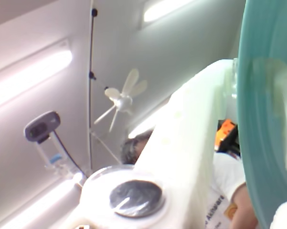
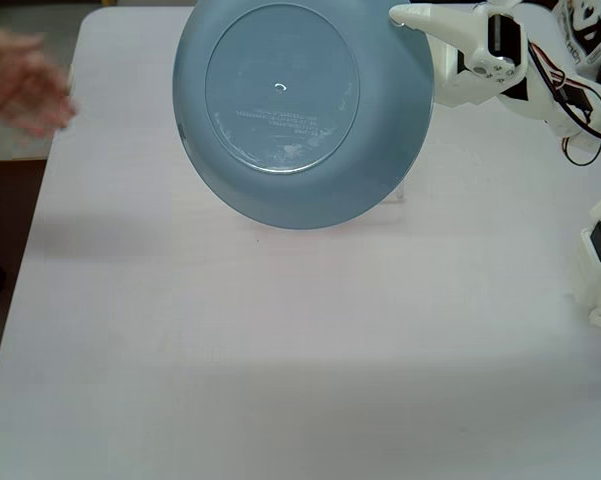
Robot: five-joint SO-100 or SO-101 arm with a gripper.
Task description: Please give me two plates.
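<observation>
Above the pale surface (image 2: pixel 280 370), near its far edge in the fixed view, the blue plate (image 2: pixel 302 110) is held up off the top, tilted so its underside faces the camera; faint moulded lettering shows on the base ring. The white end effector (image 2: pixel 412 17) reaches in from the upper right and is closed on the plate's right rim, one finger lying across the edge. Behind it the arm (image 2: pixel 500 60) carries loose wires down the right side. A blurred hand (image 2: pixel 22 78) sits at the upper left, off the corner of the surface and well apart from the plate.

The wrist view points upward: the plate (image 1: pixel 265 119) fills the right edge as a teal curve, with a white finger (image 1: pixel 186 143) running diagonally just beside it. Beyond are a ceiling fan (image 1: pixel 122 98), strip lights, a webcam (image 1: pixel 42 126) on a stand and a person in a white shirt (image 1: pixel 224 181). Only this one plate is visible.
</observation>
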